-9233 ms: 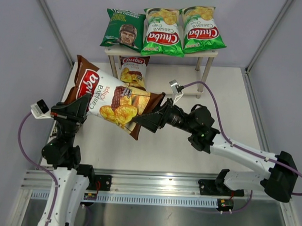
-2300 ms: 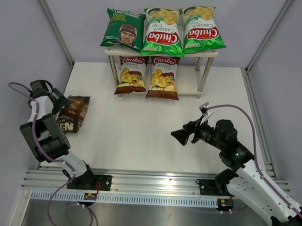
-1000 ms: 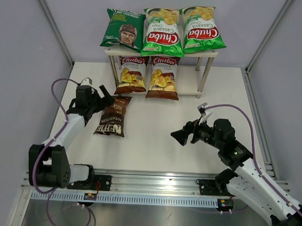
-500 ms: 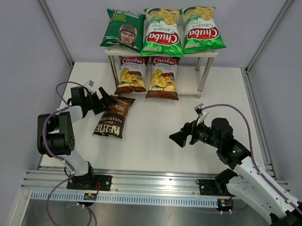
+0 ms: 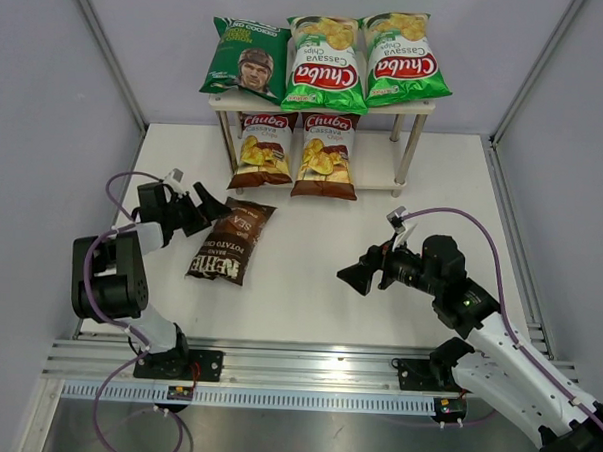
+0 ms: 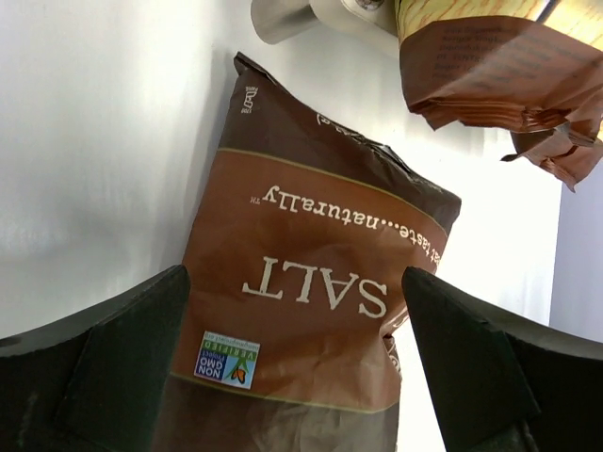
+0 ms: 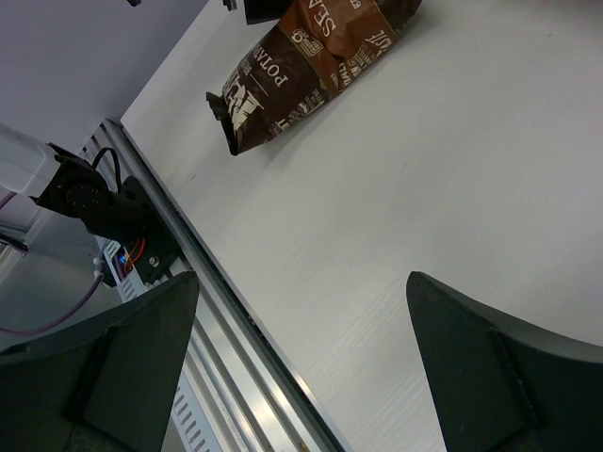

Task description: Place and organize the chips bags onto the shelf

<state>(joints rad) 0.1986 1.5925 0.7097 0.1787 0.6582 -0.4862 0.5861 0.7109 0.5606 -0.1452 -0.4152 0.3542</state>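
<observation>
Five bags [image 5: 326,67] lie on the shelf [image 5: 379,174] at upper centre, three on top and two below. We see the sixth, the Kettle bag [image 5: 229,241], flat on the table [image 5: 308,296] at centre left. The left gripper [image 5: 204,204], spread wide, is just beside its upper end. The right gripper [image 5: 351,276], equally wide, hovers at centre right.

Bright, even light is pouring down from overhead, leaving the white table [image 5: 309,286] almost shadowless, with only soft shade gathering under the shelf [image 5: 412,107]. The glossy bags [image 5: 326,62] are catching small glints. In the 2 wrist views, the near fingers [image 6: 94,377] are showing dark and soft-edged, and the tabletop is blowing out.
</observation>
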